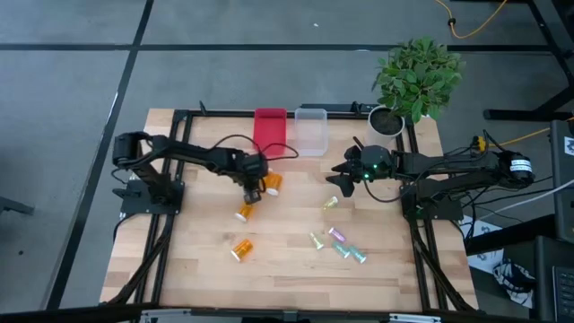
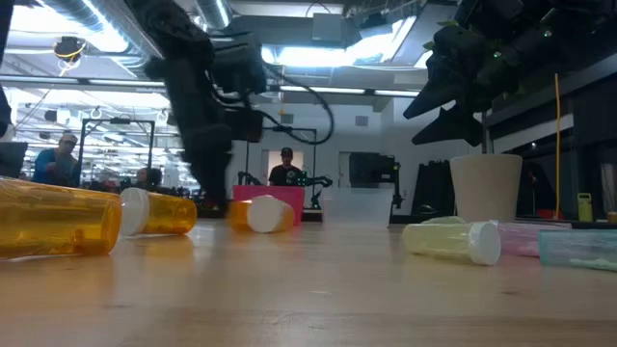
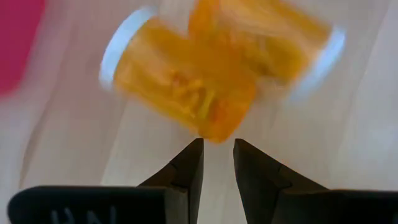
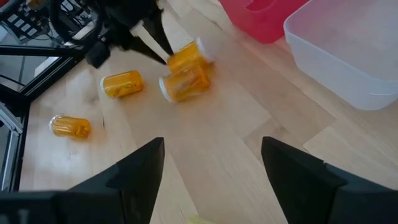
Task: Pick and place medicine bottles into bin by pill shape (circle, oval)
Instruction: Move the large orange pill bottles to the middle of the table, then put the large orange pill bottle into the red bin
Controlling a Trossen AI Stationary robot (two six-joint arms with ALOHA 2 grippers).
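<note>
Nearest the low camera, we see an orange bottle [image 2: 56, 221] lying on the desk [image 1: 296, 269], with a pale yellow vial [image 2: 453, 240] on its side to the right. Our left gripper [image 1: 253, 192] hangs over two orange bottles [image 3: 180, 78] lying against each other near the red bin [image 1: 270, 128], its fingers a narrow slit apart and holding nothing. Our right gripper [image 1: 343, 177] hovers wide open and empty, near the clear bin [image 1: 311, 131]. Three more vials [image 1: 339, 244] lie clustered mid-desk.
</note>
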